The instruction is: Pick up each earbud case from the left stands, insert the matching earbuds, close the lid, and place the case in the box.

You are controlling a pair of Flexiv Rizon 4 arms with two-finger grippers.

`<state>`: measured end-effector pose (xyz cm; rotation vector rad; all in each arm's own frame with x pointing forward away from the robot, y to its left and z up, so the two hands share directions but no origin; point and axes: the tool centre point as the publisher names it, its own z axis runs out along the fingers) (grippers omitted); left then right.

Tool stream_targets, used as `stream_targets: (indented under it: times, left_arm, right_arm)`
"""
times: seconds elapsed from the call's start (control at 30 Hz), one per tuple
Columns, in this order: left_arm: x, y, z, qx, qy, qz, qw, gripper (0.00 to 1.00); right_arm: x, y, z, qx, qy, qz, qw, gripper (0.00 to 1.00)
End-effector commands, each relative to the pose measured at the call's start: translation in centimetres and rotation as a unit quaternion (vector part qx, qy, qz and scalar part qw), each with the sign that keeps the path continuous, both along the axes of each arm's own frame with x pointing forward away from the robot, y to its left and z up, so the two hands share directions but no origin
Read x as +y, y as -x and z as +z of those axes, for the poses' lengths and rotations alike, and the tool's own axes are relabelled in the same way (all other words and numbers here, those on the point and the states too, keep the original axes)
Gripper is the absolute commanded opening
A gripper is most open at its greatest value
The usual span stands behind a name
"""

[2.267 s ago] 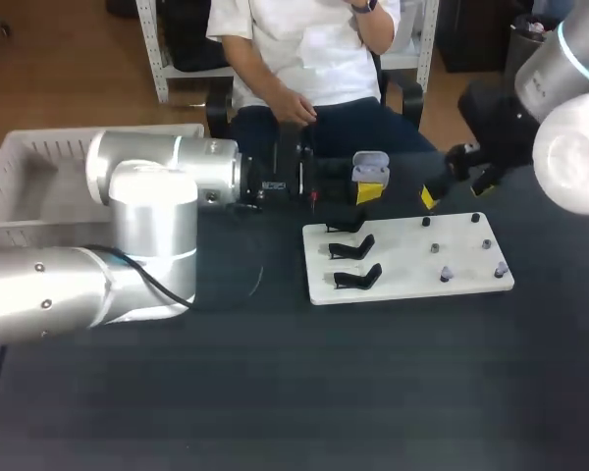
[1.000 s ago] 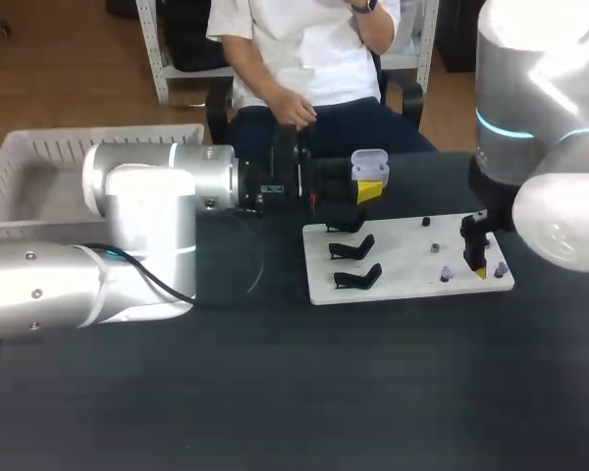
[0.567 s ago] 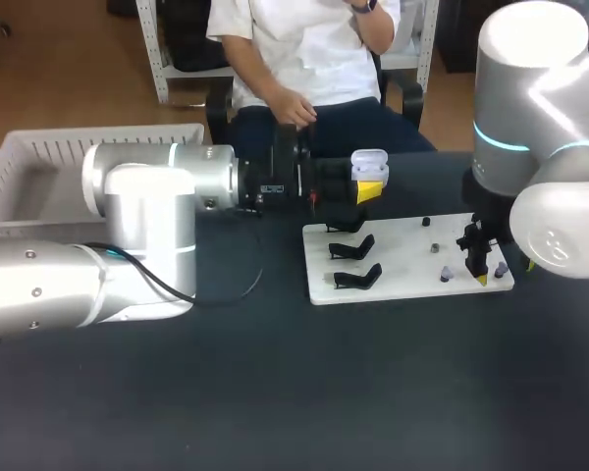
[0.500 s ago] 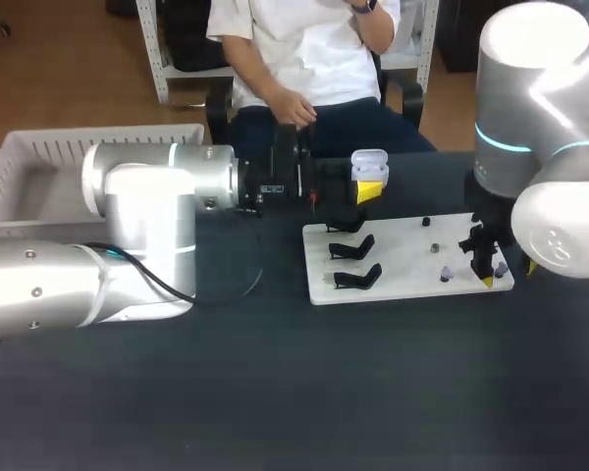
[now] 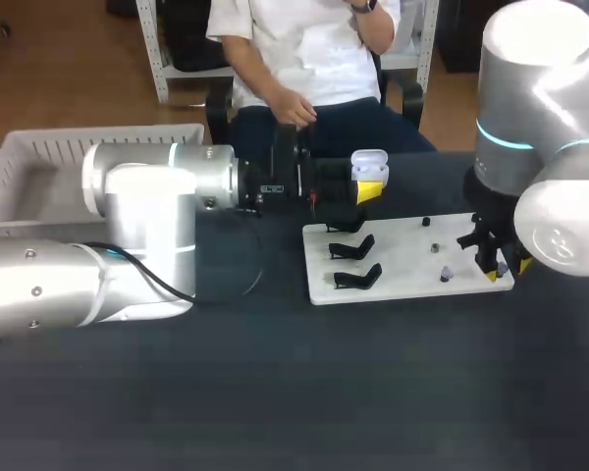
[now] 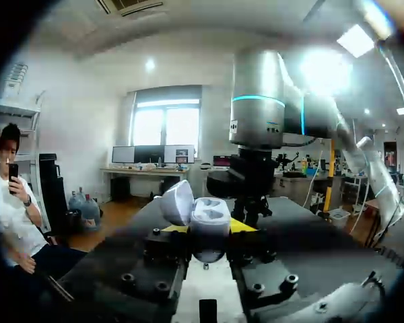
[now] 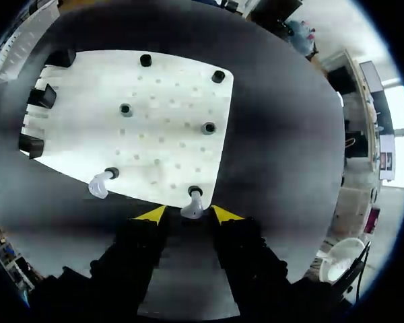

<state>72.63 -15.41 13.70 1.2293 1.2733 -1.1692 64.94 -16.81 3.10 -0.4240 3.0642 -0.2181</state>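
Observation:
My left gripper (image 5: 370, 190) (image 6: 209, 229) is shut on a pale earbud case (image 5: 370, 167) (image 6: 209, 214), held with its lid open above the table behind the white board (image 5: 402, 257) (image 7: 168, 121). My right gripper (image 5: 492, 270) (image 7: 188, 214) is down at the board's front right corner. Its yellow fingers stand on either side of a pale earbud (image 7: 192, 204) on a peg, shut on it. A second earbud (image 5: 445, 275) (image 7: 99, 184) sits on the neighbouring peg. Three black case stands (image 5: 354, 246) at the board's left end are bare.
Several bare black pegs (image 7: 126, 108) (image 7: 209, 127) dot the board's right half. A white slatted box (image 5: 39, 167) stands at the table's far left, behind my left arm. Dark table surface lies in front of the board.
My right gripper has shifted right to the board's front corner, and its fingers have narrowed around the earbud there. The left arm and the case have not moved.

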Motion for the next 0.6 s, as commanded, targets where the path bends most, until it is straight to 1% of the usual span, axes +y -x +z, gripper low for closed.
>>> stream_targets:
  times: [0.03,0.17,0.3,0.37,0.6]
  left_arm:
    - [0.01,0.16,-0.12,-0.002,0.003,0.003,1.000,0.00]
    - [0.01,0.16,-0.12,-0.002,0.003,0.003,1.000,0.00]
    - [0.01,0.16,-0.12,-0.002,0.003,0.003,1.000,0.00]
    - [0.01,0.16,-0.12,-0.002,0.003,0.003,1.000,0.00]
    - [0.01,0.16,-0.12,-0.002,0.003,0.003,1.000,0.00]
  right_arm:
    - [0.02,0.24,-0.24,-0.005,0.001,-0.002,1.000,0.38]
    - [0.04,0.22,-0.22,-0.004,0.001,-0.003,1.000,0.35]
    - [-0.10,0.25,-0.20,-0.006,0.000,-0.007,1.000,0.35]
    - [-0.20,0.26,-0.26,-0.007,0.000,-0.010,1.000,0.33]
    - [-0.39,0.20,-0.46,-0.006,-0.003,-0.015,1.000,0.35]
